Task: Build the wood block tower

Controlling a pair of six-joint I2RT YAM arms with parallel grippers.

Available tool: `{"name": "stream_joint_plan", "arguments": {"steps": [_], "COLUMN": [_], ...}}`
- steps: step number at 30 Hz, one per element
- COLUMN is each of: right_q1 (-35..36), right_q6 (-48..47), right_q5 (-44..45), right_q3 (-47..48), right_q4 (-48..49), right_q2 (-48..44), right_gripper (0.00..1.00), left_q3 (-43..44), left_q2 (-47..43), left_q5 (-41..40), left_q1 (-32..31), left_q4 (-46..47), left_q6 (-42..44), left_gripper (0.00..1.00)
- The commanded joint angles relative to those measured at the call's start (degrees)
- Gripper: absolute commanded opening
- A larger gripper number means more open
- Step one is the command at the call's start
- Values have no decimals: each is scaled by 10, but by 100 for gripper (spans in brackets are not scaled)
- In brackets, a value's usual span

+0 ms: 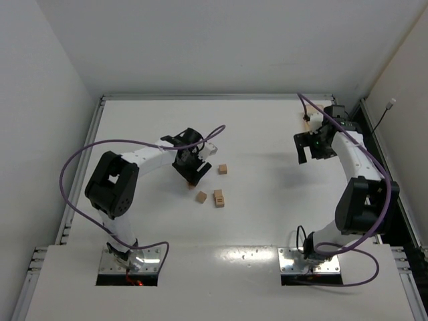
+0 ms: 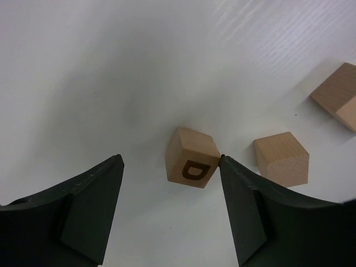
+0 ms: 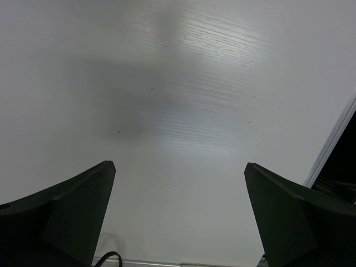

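Note:
In the left wrist view a tan cube with a dark D mark (image 2: pixel 192 158) lies on the white table between my open left gripper (image 2: pixel 169 160); its right corner touches the right fingertip (image 2: pixel 224 161). A plain cube (image 2: pixel 281 158) lies just to its right, and a pair of blocks (image 2: pixel 339 94) lies side by side beyond that. From above, my left gripper (image 1: pixel 192 172) hangs over the marked cube (image 1: pixel 192 186), with the plain cube (image 1: pixel 201 197), the block pair (image 1: pixel 219 198) and one more cube (image 1: pixel 223 169) close by. My right gripper (image 1: pixel 307 148) is open and empty over bare table (image 3: pixel 178 164).
A small tan piece (image 1: pixel 306 123) lies at the far right behind the right arm. The table's raised metal edge (image 1: pixel 200 97) runs along the back, and a black rail (image 3: pixel 339 161) along the right side. Purple cables loop off both arms.

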Motion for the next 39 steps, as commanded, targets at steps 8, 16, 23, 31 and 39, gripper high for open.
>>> {"name": "stream_joint_plan", "arguments": {"steps": [8, 16, 23, 31, 39], "right_q1": [-14, -19, -19, -7, -7], "right_q6": [-9, -9, -9, 4, 9], "right_q5": [-15, -10, -3, -3, -8], "right_q3": [11, 11, 6, 11, 60], "right_q4": [-4, -4, -4, -4, -33], "right_q2": [4, 9, 14, 30, 59], "right_gripper": [100, 100, 100, 100, 100], "left_q3": [2, 2, 21, 273, 351], "left_q2": [24, 30, 30, 109, 146], "left_q5": [63, 70, 53, -122, -76], "left_q1": [0, 10, 10, 3, -22], "left_q4": [-20, -25, -30, -174, -231], "left_q6": [85, 90, 83, -227, -330], "left_gripper": [65, 48, 0, 0, 0]}}
